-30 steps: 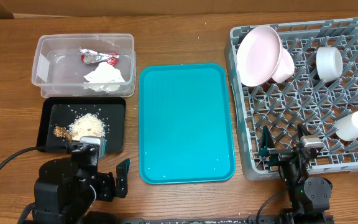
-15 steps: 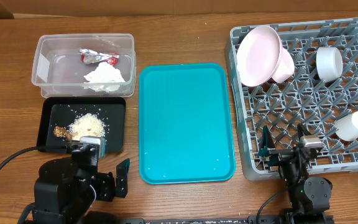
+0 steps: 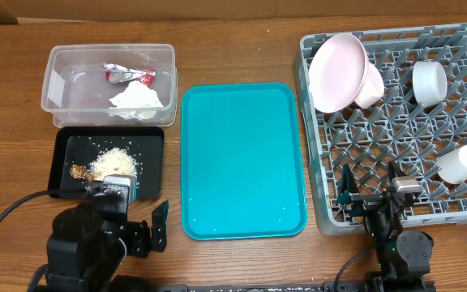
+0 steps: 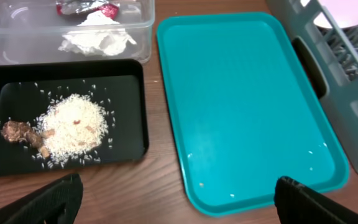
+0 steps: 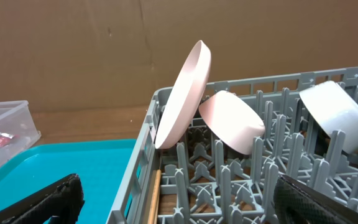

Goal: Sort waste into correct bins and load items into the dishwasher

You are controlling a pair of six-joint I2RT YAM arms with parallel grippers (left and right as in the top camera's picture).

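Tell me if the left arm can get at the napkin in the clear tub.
Probably yes: the tub is open-topped, nothing covers the napkin, and only the black tray lies between it and the open left pincer.

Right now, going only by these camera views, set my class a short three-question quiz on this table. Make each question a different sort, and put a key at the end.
1. True or false: the rice crumbs lie in the clear tub.
2. Which of these holds the pink plate? A) the teal tray B) the dish rack C) the black tray
3. How many white cups sit in the dish rack?

Key: 1 false; 2 B; 3 two.
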